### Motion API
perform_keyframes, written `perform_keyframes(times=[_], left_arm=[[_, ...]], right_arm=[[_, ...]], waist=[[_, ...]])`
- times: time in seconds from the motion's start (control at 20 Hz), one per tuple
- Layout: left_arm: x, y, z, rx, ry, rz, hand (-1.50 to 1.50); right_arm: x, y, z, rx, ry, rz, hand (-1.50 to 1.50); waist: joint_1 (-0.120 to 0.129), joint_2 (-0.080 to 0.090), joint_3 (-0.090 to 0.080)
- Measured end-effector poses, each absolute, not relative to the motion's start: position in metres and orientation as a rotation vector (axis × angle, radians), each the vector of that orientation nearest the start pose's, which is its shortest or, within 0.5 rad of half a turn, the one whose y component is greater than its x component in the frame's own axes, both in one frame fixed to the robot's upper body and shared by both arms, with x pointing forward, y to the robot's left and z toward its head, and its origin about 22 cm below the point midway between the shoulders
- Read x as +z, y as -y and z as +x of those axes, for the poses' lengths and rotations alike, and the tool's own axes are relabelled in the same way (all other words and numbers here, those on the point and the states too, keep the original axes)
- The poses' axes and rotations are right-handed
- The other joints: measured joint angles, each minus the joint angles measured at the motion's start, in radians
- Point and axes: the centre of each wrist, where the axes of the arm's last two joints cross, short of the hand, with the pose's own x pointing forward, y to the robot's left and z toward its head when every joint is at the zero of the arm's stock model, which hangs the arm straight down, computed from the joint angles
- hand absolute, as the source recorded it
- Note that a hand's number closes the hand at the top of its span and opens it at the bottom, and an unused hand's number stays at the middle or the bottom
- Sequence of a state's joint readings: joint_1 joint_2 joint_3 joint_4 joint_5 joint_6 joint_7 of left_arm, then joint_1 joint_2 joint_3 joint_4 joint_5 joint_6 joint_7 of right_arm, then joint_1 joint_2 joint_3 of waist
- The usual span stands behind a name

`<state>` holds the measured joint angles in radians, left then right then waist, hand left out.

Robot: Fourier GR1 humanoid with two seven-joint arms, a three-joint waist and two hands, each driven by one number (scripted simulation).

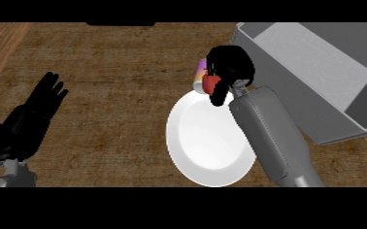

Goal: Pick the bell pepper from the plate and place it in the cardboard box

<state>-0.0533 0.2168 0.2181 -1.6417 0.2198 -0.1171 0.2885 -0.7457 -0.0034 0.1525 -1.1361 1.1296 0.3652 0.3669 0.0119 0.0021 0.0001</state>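
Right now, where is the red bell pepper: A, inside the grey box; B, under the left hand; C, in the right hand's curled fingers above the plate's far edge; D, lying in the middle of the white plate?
C: the right hand curls round the red bell pepper just above the white plate's far edge.

Right hand (228, 70) around bell pepper (210, 82)

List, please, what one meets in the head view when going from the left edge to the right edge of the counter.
left hand, resting open with fingers up → white plate → right hand, curled round the red bell pepper → grey box. A small object behind the pepper is left out, since the hand overlaps it.
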Motion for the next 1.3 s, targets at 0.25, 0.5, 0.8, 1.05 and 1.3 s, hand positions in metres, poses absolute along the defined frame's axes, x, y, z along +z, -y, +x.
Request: perform_keyframes(times=[0.25,0.5,0.8,1.05,1.3], left_arm=[[0.052,-0.322,0.244,0.048,1.436,0.054,0.00],[0.056,-0.322,0.244,0.047,1.433,0.060,0.00],[0.052,-0.323,0.244,0.043,1.439,0.060,0.00],[0.056,-0.317,0.246,0.041,1.444,0.053,0.00],[0.054,-0.321,0.249,0.041,1.447,0.052,0.00]], right_arm=[[0.164,0.083,0.367,1.221,1.373,-0.941,1.50],[0.215,0.085,0.357,1.041,1.477,-1.072,1.50],[0.260,0.107,0.359,0.852,1.469,-1.209,1.50],[0.277,0.142,0.374,0.761,1.440,-1.266,1.50],[0.273,0.175,0.394,0.777,1.389,-1.310,1.50]], waist=[[-0.008,-0.005,0.000],[-0.011,-0.006,0.000],[-0.010,-0.004,0.000],[-0.007,-0.003,0.000],[-0.005,-0.001,0.000]])
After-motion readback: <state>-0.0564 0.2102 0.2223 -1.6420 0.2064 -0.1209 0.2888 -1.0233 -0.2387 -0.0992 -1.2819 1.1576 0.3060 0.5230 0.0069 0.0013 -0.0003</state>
